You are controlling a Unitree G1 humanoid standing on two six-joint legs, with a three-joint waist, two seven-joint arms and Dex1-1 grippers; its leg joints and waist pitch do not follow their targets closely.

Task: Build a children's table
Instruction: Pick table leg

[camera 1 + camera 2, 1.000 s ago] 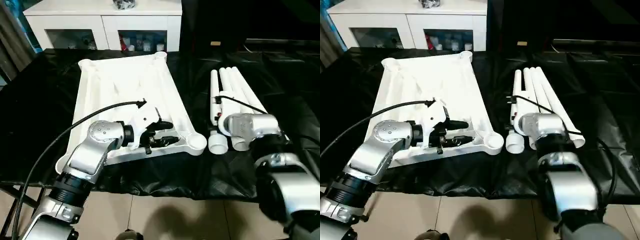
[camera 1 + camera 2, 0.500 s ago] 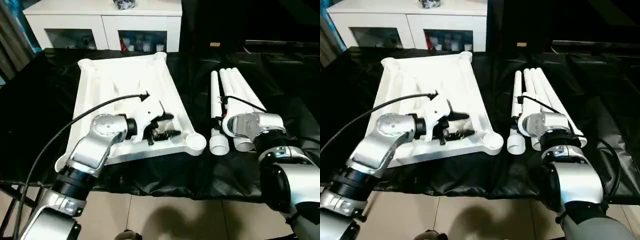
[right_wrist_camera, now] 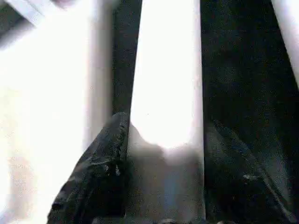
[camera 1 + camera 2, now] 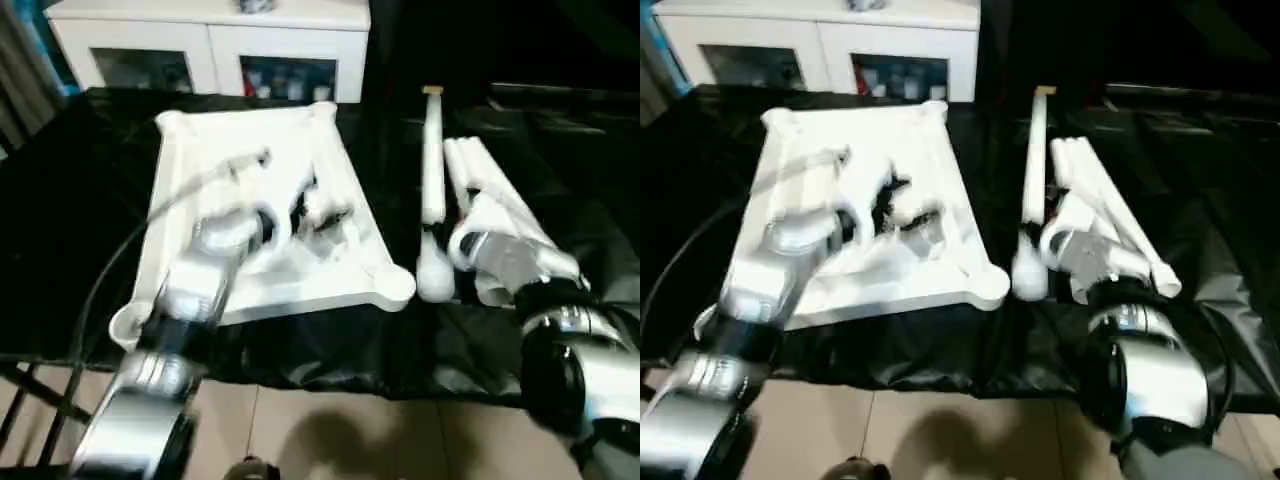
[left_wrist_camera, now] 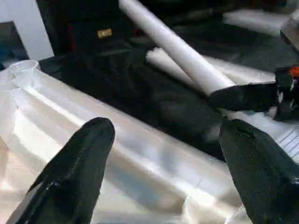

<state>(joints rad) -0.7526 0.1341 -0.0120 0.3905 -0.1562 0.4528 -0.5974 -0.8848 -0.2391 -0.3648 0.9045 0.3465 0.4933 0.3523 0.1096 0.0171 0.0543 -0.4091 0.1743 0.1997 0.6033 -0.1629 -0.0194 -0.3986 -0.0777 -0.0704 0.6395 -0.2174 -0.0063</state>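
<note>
The children's table top (image 4: 215, 150) lies upside down on the black cloth, ribs up, with a round socket (image 4: 393, 285) at its near right corner. My left gripper (image 4: 318, 208) hovers over the top's right half, open, its black fingers (image 5: 88, 154) far apart with nothing between them. My right gripper (image 3: 168, 184) is shut on one white leg (image 4: 432, 160). That leg stands apart from the other legs (image 4: 490, 190) and points away from me. In the left wrist view the held leg (image 5: 177, 46) slants above the cloth.
A white glass-door cabinet (image 4: 210, 40) stands behind the table. Black cloth (image 4: 60, 200) covers the work surface, and its front edge (image 4: 330, 370) drops to a tiled floor. The left arm's cable (image 4: 120, 250) arcs over the top.
My left gripper has opened wider and moved farther across the top. My right gripper has closed on one leg and drawn it apart from the others.
</note>
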